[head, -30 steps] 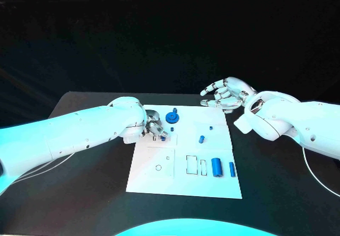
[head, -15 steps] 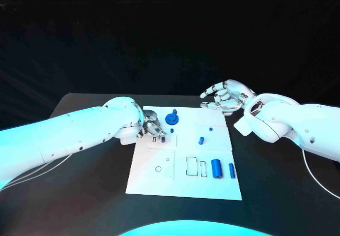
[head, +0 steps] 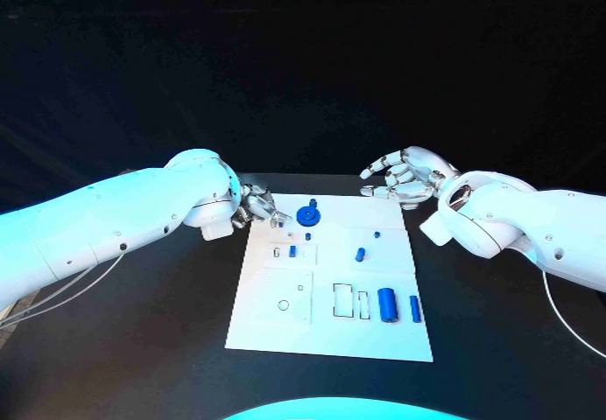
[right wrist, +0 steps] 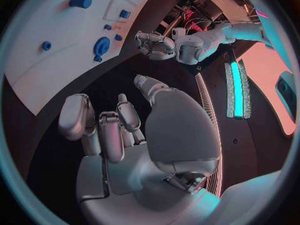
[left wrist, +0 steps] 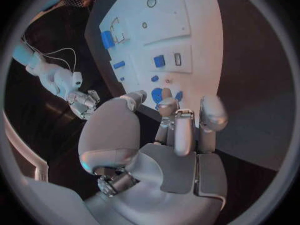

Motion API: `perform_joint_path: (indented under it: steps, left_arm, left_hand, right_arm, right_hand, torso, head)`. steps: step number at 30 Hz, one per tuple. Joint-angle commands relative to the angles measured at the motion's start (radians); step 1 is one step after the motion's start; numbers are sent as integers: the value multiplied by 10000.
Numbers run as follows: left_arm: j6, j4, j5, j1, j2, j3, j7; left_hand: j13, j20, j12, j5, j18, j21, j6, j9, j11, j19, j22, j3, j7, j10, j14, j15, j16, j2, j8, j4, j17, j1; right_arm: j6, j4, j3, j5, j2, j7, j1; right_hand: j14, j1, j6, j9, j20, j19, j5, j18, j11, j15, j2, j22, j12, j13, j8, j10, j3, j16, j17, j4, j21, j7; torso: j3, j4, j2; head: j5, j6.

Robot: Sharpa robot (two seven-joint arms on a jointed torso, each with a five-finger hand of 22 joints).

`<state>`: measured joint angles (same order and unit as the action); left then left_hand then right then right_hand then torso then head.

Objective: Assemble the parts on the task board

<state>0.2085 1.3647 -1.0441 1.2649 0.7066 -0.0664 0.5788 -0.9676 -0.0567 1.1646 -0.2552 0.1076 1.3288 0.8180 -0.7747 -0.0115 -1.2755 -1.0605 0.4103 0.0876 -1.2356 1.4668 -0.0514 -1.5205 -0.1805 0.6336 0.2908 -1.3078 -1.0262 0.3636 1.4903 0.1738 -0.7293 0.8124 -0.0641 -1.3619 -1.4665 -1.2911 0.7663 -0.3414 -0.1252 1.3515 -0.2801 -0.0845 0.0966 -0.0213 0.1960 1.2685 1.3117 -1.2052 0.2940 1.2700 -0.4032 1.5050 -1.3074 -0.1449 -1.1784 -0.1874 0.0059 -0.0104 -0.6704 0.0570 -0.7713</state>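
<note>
The white task board (head: 271,328) lies in the middle of the black table. Blue parts on it include a round gear-like piece (head: 309,213) near the far edge, a small piece standing in a slot (head: 292,251), a short piece (head: 360,255), and a cylinder (head: 386,304) beside a thin bar (head: 414,308). My left hand (head: 259,207) hovers at the board's far left corner, fingers apart, holding nothing; the left wrist view shows its fingers (left wrist: 178,130) over the gear (left wrist: 155,96). My right hand (head: 402,178) hangs beyond the far right corner, loosely curled and empty.
Black table (head: 151,306) surrounds the board on all sides. Cables run along my left arm at the table's left edge. In the right wrist view the board (right wrist: 44,20) lies apart from the right hand (right wrist: 119,130), with the left hand (right wrist: 155,45) farther off.
My left hand has drawn back from the slot area on the board's left side to the far left corner, leaving the small blue piece standing in its slot. The right hand has barely moved.
</note>
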Motion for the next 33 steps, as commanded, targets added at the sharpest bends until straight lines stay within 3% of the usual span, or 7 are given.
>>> perform_joint_path:
  steps: [1, 10, 17, 26, 33]
  left_arm:
    - [61, -267, -55, 55, -119, -23, -56]
    - [74, -1359, -229, 97, -694, -45, -330]
    - [170, -2119, -273, 89, -1159, 32, -514]
    - [205, -2759, -449, 88, -1528, 103, -668]
    - [430, -3062, -400, 88, -1729, 222, -780]
  left_hand:
    - [56, -39, -48, -41, -53, -57, -78, 112, -52, 32, 30, -64, 38, 64, 697, 62, 45, -6, -158, -5, -1538, -129]
    - [86, -95, -34, -52, -50, -61, -140, 303, -116, 26, 21, -149, 114, 94, 702, 120, 36, 33, -387, -6, -1556, -318]
    - [119, -132, -26, 37, -49, -63, -143, 455, -159, 25, 15, -288, 159, 125, 705, 159, 28, -55, -543, 0, -1570, -472]
    - [121, -138, -22, 58, -48, -64, -135, 480, -165, 26, 15, -324, 164, 129, 706, 165, 26, -72, -564, 7, -1573, -476]
    - [112, -151, -1, 121, -50, -57, -77, 526, -169, 19, -1, -406, 163, 127, 710, 174, 18, -105, -583, 8, -1586, -492]
  right_arm:
    - [-140, -13, -3, -75, -9, -60, 7]
    - [-147, -40, -3, -75, -41, -65, 11]
    - [-115, -48, -3, -75, -47, -81, 16]
    - [-69, -50, -3, -75, -54, -99, 18]
    - [-55, -43, -3, -75, -63, -105, 19]
  right_hand:
    - [-599, -121, -39, -14, 22, -42, 66, -97, -1, 19, 8, 4, -28, 4, 64, -89, -11, -56, -889, 28, 28, 38]
    - [-597, -126, -39, -16, 23, -48, 71, -100, 0, 19, 0, -7, -35, 15, 68, -96, -14, -61, -881, 25, 44, 38]
    - [-597, -126, -39, -16, 23, -48, 71, -100, 0, 19, 0, -7, -35, 15, 68, -96, -14, -61, -881, 25, 44, 38]
    - [-596, -125, -41, -17, 24, -52, 71, -102, 0, 19, -13, -14, -33, 14, 72, -92, -16, -65, -876, 17, 57, 36]
    - [-593, -119, -44, -18, 24, -59, 75, -105, 2, 19, -16, -24, -45, 31, 73, -105, -13, -70, -867, 10, 73, 36]
  torso:
    - [-8, 14, -19]
    - [-13, 8, -41]
    - [-17, 26, -47]
    - [-14, 13, -32]
    - [-21, 25, -45]
  head:
    - [19, 38]
    - [47, 72]
    - [89, 60]
    - [100, 29]
    - [69, 17]
